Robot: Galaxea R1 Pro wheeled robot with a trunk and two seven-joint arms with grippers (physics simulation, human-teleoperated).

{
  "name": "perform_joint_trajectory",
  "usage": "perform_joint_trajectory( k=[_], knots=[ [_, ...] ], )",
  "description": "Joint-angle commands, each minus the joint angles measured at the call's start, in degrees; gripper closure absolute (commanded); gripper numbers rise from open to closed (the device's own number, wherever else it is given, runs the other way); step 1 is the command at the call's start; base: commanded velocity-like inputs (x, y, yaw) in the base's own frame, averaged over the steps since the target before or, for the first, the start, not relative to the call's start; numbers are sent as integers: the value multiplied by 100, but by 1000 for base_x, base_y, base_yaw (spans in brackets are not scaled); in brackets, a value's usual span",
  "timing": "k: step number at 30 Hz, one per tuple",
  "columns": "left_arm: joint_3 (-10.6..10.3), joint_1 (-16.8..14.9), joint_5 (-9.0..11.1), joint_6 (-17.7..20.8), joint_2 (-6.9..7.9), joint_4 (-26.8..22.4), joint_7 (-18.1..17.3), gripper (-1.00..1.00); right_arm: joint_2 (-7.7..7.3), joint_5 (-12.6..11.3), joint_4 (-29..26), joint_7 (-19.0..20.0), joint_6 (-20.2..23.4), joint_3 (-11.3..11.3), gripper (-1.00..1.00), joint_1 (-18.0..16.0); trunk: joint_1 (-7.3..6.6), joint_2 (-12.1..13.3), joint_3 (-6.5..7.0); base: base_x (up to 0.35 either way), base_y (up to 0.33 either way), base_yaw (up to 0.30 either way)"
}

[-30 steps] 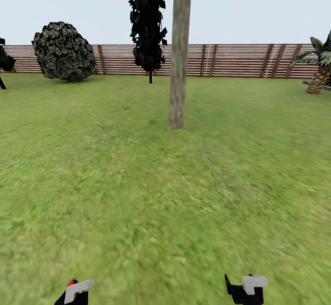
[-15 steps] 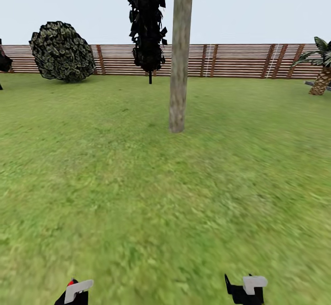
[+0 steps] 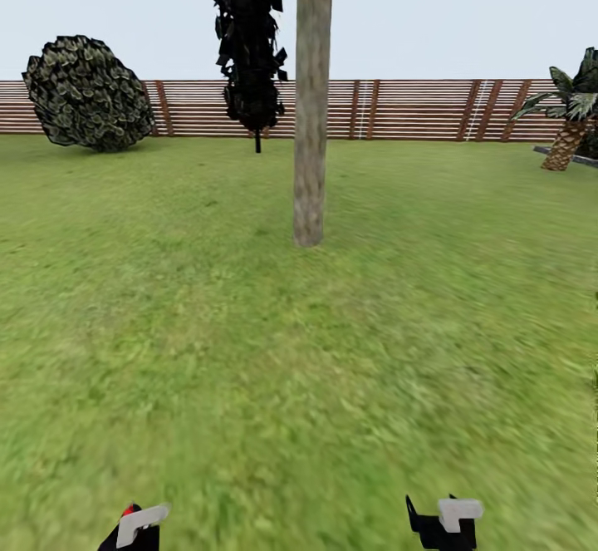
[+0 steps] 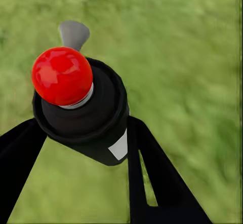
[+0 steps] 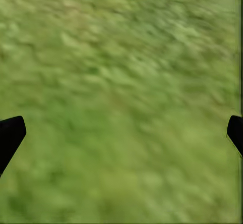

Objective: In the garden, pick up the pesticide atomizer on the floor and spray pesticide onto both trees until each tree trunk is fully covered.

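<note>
Lawn point(image 3: 249, 351) below, atomizer point(image 4: 83, 112) between left jaws.

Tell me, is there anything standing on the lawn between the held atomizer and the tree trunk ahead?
Nothing visible does. The left gripper holds the pesticide atomizer, and in the head view only open grass lies between the robot and the tree trunk. The bush and palm stand far off to the sides.

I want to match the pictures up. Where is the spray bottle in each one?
Head view: the spray bottle is in the bottom left corner, its red top peeking from the left tool.
Left wrist view: centre, big, gripped by that tool.
Right wrist view: grass between the open right tool.
Shared landmark: the green lawn.
</note>
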Motion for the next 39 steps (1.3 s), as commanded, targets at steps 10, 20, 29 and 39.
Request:
perform_joint_trajectory(
  k=[10, 20, 29, 39],
  knots=[
    [19, -3, -58, -18, -2, 6, 24, 100, 0, 1, 6, 18, -18, 2, -100, -4, 2, -2, -5, 338, 0, -28],
    [24, -3, -53, -18, -36, -22, -29, 100, -180, -2, 12, 0, -22, -7, -100, -4, 2, -2, -5, 338, 0, 0],
    [39, 48, -58, -209, 7, 35, -20, 100, -174, 7, 22, 11, -23, 1, -100, -4, 2, -2, -5, 338, 0, 0],
    [39, 119, -69, -532, 5, 39, 32, 100, -111, -19, 155, -10, -17, 2, -100, 3, 2, -2, -5, 338, 0, 0]
  ],
)
